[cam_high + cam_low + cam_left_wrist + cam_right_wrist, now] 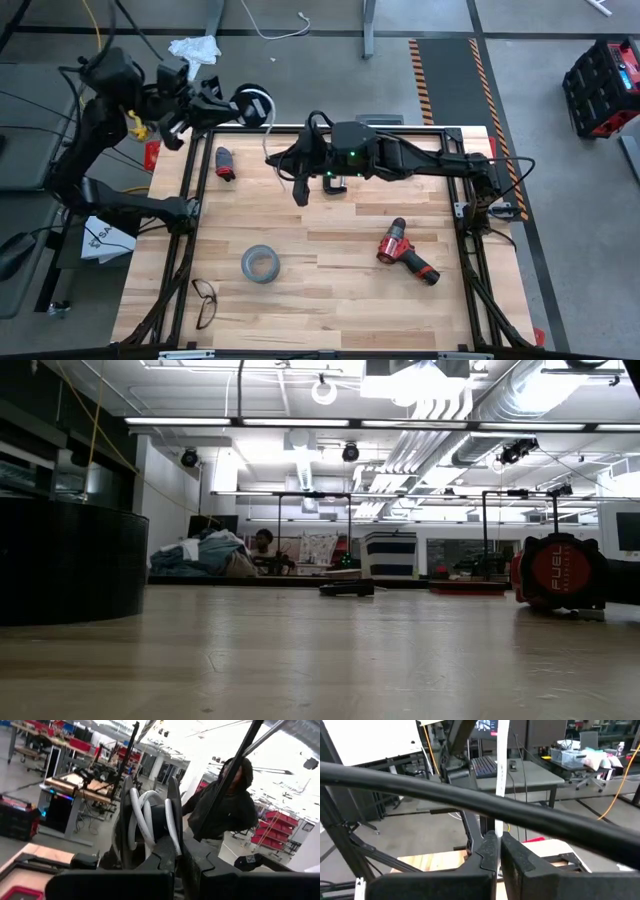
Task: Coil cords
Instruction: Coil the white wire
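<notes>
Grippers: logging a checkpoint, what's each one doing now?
Left gripper: shut on the spool.
Right gripper: shut on the white cord.

Bright overhead striplights, ceiling glare, blurred foreground.

White capital letters reading "FUEL" are showing on the red round face of the power tool (560, 572) standing on the worktop (320, 660) at the right of the low view, with a smaller line of print beneath it staying too small to read. In the high view, black letters beginning "SA" are showing on a white sheet (103, 238) lying just off the worktop's left edge, the remaining letters being hidden.
</notes>
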Tool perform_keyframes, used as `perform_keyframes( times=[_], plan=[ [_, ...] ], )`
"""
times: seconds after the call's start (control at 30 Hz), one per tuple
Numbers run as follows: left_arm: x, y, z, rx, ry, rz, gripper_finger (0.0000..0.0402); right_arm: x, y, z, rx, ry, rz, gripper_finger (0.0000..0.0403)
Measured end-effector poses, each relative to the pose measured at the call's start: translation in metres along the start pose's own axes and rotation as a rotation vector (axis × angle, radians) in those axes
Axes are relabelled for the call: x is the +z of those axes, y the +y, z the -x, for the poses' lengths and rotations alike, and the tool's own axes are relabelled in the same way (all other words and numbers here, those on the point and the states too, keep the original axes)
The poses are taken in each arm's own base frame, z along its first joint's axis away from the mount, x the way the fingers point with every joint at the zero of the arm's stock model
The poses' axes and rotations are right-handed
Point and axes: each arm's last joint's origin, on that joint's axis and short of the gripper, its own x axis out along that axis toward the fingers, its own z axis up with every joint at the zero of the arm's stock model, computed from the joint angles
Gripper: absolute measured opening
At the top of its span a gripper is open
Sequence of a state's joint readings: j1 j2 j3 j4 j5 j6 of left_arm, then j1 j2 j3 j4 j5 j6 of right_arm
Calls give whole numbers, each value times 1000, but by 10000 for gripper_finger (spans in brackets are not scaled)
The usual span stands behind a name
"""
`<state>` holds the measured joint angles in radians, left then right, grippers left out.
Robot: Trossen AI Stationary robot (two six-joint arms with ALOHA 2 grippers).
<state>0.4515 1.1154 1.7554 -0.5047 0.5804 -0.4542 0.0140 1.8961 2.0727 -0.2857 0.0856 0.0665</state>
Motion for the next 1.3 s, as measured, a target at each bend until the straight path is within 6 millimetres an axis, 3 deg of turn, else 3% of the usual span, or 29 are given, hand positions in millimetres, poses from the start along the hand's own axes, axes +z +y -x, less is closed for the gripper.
perform_keyframes(
  times=[0.27,0.5,0.8,1.03,1.3],
  plan=[
    [-4,11,-13,-7,40,29,1,-4,2,-3,-13,20,18,3],
    [-3,8,-11,-9,33,46,1,-5,-1,-3,-21,28,25,5],
    [-9,16,-38,-3,44,271,1,2,1,-9,32,-99,74,2],
    [-12,13,-40,32,36,298,1,6,14,-8,60,-144,87,1],
    [-16,-2,-46,-56,75,530,1,10,12,-7,9,-191,101,1]
  ],
)
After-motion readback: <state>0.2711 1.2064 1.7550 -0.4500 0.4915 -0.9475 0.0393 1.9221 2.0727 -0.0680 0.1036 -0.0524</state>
